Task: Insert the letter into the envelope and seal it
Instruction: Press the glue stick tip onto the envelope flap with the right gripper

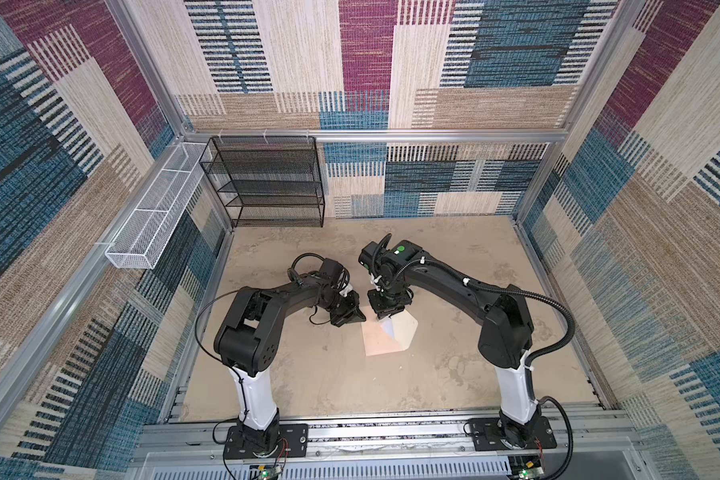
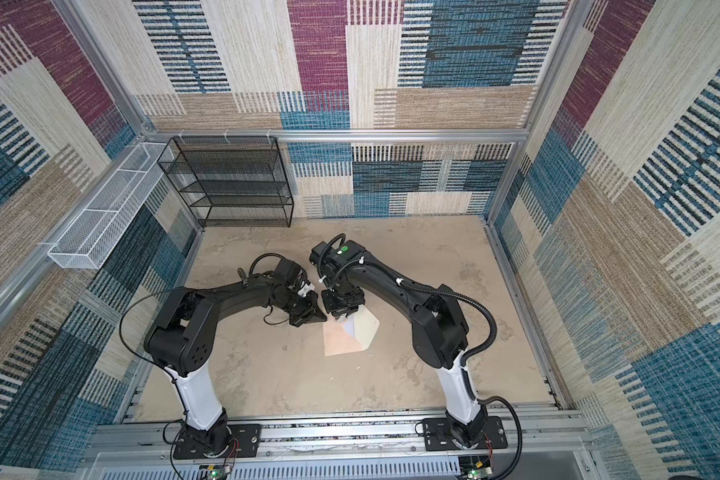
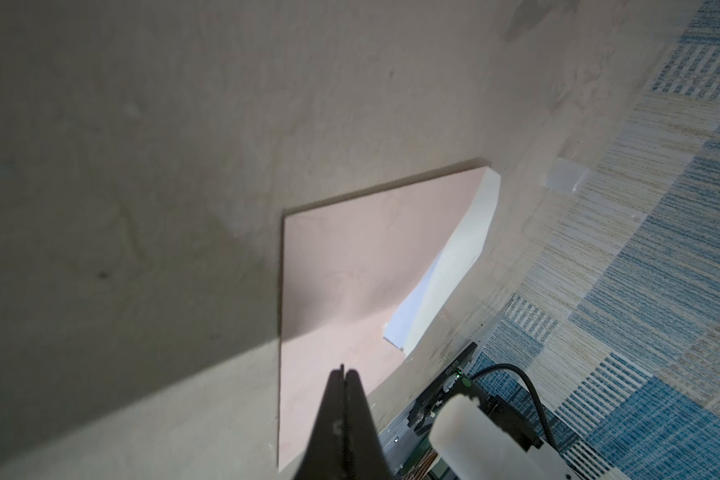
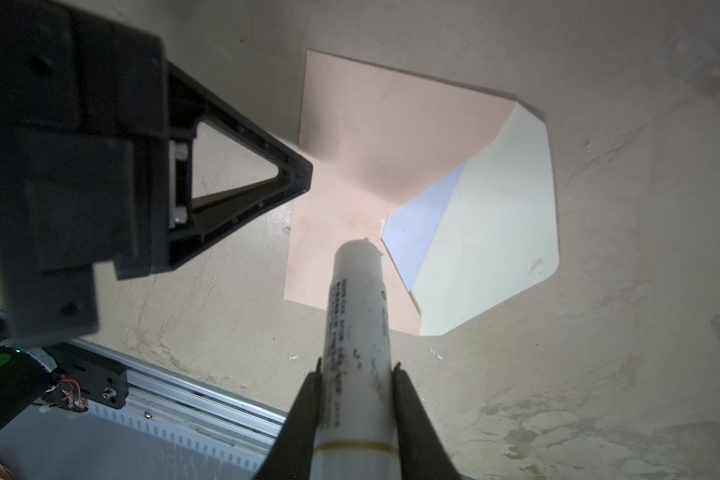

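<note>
Both at the envelope (image 4: 371,124): left fingers (image 3: 333,415) closed, right fingers (image 4: 304,415) around a white tube (image 4: 358,311).

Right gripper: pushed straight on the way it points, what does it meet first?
The glue stick in the right gripper leads; its tip would probably touch the envelope first, just beside the exposed letter. Height above it is unclear.

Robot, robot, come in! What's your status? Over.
Status: left end effector shut, tip at envelope edge; right end effector gripping glue stick, tip at envelope mouth; letter tucked inside, flap open; nothing in the way.
</note>
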Robot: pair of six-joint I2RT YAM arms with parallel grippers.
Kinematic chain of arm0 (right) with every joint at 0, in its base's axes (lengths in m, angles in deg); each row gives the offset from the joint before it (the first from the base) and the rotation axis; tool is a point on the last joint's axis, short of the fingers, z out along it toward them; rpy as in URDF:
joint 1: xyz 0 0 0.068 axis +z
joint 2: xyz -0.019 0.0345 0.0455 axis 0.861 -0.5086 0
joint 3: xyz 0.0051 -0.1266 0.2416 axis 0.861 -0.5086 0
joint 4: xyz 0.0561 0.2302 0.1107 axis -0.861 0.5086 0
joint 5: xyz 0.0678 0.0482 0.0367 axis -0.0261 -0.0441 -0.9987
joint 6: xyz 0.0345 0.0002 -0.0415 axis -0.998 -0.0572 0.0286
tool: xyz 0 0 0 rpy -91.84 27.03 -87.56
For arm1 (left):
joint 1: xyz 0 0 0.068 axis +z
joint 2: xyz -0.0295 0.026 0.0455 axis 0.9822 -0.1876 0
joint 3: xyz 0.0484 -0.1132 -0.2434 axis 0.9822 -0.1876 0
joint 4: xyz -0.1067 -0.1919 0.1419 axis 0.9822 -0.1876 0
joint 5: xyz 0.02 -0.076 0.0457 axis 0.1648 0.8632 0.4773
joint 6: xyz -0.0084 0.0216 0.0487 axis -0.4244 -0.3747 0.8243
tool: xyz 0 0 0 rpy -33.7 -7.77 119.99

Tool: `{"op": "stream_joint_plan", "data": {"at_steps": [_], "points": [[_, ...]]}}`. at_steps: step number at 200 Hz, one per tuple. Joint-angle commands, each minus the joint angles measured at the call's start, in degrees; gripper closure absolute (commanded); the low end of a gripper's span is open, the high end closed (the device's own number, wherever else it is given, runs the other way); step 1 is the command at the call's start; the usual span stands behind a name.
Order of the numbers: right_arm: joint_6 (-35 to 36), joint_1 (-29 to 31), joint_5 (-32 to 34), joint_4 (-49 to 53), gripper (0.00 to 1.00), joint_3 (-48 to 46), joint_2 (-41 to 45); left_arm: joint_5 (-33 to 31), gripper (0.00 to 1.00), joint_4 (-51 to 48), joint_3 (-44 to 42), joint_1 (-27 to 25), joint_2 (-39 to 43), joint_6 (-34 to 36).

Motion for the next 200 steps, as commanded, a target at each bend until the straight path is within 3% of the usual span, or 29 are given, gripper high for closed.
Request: {"op": "stream_joint_plan", "data": {"at_steps": [1,200], "points": [[-1.37,0.29,1.55,-0.40,0.89,0.50,-1.04,1.05,0.97,0.72,0.97,0.07,-1.20,1.24],[0.47,0.73,1.03,-0.19,0.89,2.51,-8.00,-1.43,1.00,-5.55,4.77,0.07,-6.28,5.03]]}}
